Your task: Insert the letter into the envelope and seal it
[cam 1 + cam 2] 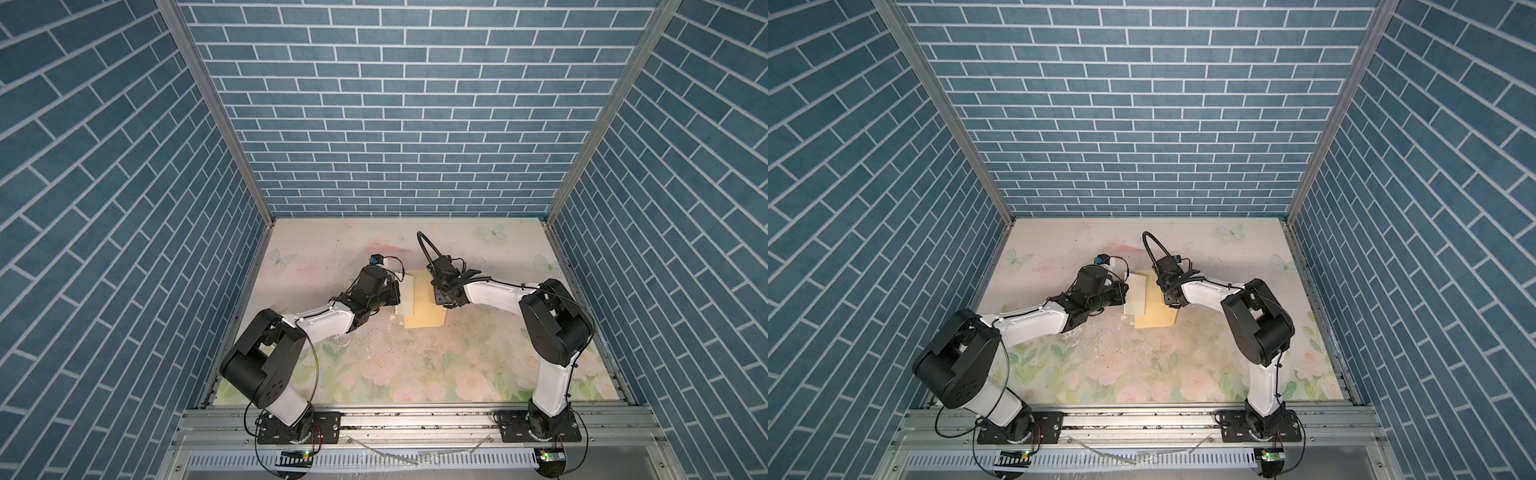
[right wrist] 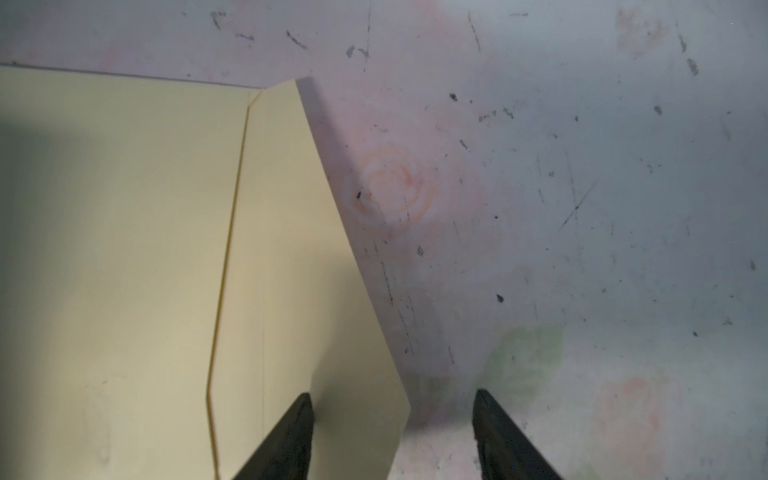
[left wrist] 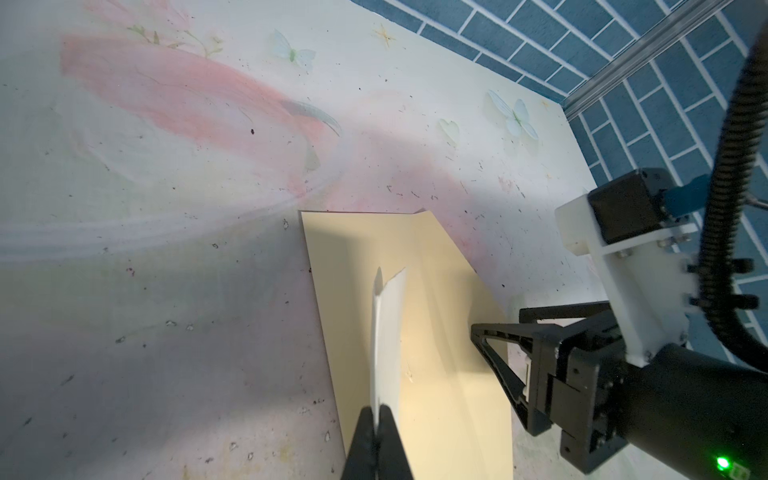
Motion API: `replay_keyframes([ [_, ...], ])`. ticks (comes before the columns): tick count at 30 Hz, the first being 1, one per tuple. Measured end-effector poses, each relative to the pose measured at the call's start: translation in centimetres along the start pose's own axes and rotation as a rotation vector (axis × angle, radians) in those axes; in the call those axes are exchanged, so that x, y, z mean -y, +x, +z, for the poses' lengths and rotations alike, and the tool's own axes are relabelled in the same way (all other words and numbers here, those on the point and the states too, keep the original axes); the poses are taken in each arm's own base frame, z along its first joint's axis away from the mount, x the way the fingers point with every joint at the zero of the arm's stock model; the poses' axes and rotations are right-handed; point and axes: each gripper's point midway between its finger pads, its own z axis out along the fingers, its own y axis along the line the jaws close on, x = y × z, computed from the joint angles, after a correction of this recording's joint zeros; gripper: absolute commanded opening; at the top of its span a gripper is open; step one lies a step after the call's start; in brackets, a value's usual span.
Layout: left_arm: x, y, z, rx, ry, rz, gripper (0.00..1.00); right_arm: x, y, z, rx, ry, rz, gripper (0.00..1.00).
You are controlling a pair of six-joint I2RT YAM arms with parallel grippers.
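Note:
The pale-yellow envelope lies flat at mid-table in both top views, its flap open toward the right arm. My left gripper is shut on the letter, a pale thin sheet held edge-on just above the envelope's left part. My right gripper is open low over the flap's outer tip, one finger above the flap and one above the table. It holds nothing.
The floral table mat is scuffed, with small white scraps near the envelope. Blue brick walls with metal corner posts enclose three sides. Both arm bases sit on the front rail.

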Motion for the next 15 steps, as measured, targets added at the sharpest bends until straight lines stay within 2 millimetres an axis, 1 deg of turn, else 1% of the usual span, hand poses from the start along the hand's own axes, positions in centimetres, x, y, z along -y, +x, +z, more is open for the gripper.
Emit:
replay_keyframes([
  [4,0.03,-0.05,0.08,-0.001,-0.001,0.001,0.0,0.08,0.45,0.63,-0.027,-0.011,0.021,0.62],
  [11,0.23,-0.17,0.07,-0.003,0.0,0.004,0.0,-0.23,0.09,0.81,-0.043,-0.033,0.031,0.64],
  [15,0.28,-0.08,0.07,-0.005,0.001,0.006,0.0,-0.29,0.07,0.76,-0.045,-0.039,0.032,0.68],
])
